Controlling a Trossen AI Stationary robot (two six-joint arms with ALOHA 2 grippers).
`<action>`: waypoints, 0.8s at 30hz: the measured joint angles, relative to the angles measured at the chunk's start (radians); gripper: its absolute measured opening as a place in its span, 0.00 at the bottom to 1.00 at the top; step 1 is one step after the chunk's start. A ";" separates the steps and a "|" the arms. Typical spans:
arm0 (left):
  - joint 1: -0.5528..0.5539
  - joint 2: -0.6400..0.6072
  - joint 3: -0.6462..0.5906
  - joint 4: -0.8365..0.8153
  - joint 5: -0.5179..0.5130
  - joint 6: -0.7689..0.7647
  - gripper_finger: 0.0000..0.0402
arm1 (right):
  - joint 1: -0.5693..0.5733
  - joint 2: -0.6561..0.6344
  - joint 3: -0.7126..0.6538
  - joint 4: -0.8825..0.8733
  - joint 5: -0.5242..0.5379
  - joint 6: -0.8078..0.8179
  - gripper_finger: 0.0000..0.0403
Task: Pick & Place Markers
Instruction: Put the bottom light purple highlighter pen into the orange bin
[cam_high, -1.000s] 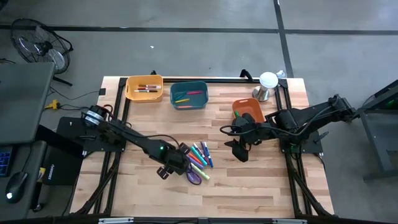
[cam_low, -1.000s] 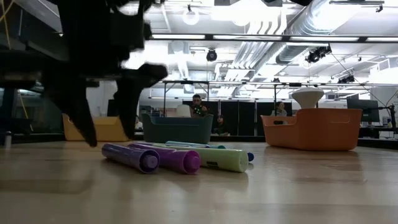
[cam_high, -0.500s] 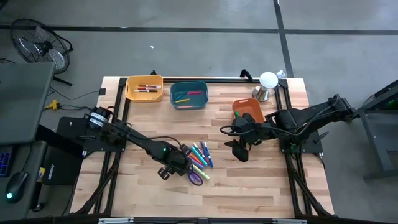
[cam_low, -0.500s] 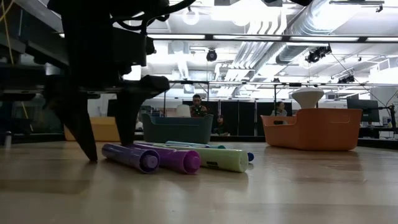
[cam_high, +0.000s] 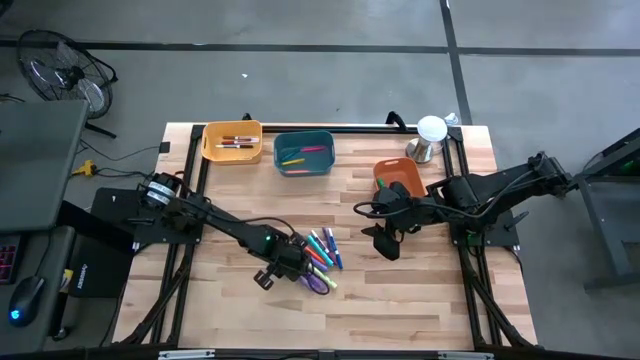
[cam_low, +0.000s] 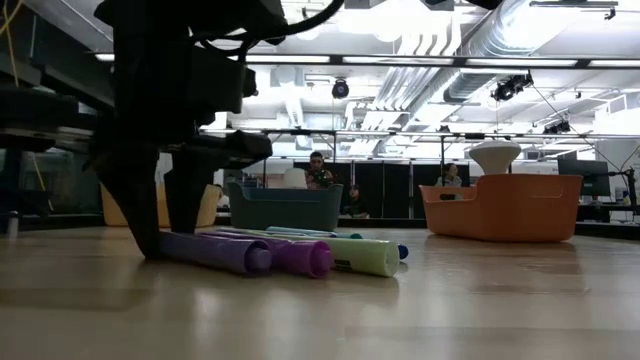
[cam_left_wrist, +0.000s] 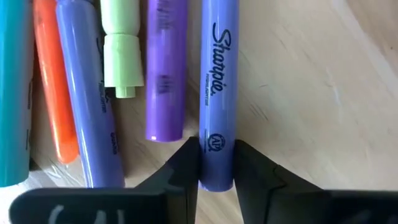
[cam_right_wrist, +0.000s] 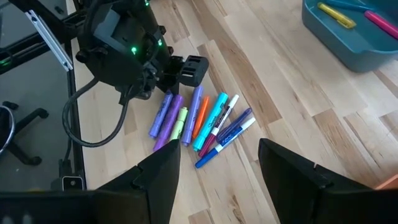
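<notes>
On the wooden table (cam_high: 400, 290) three bins wait at the far side: the yellow bin (cam_high: 232, 142) and teal bin (cam_high: 303, 153) already hold a few markers, and the orange bin (cam_high: 398, 177) sits near the waiting right gripper (cam_high: 388, 240), whose fingers are half open. A bunch of markers (cam_high: 322, 255) lies mid-table, so most sorting is left. The left gripper (cam_left_wrist: 216, 168) is down at the bunch's edge, pinching the end of one purple marker (cam_left_wrist: 217, 87) that lies on the wood.

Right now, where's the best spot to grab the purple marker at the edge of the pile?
Probably near its end, from above. The purple marker lies flat on the table at the outer edge of the pile, with bare wood along one side. The left gripper already has a finger on each side of that end.
</notes>
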 joint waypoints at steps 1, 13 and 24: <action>0.000 0.000 0.000 0.002 -0.003 -0.003 0.18 | 0.000 0.000 0.000 0.000 0.000 0.000 0.51; 0.076 0.003 0.050 -0.062 0.047 -0.092 0.18 | 0.000 0.000 0.000 -0.001 0.016 0.000 0.51; 0.145 0.011 0.212 -0.308 0.092 -0.069 0.17 | 0.035 0.000 0.000 -0.041 0.077 0.009 0.51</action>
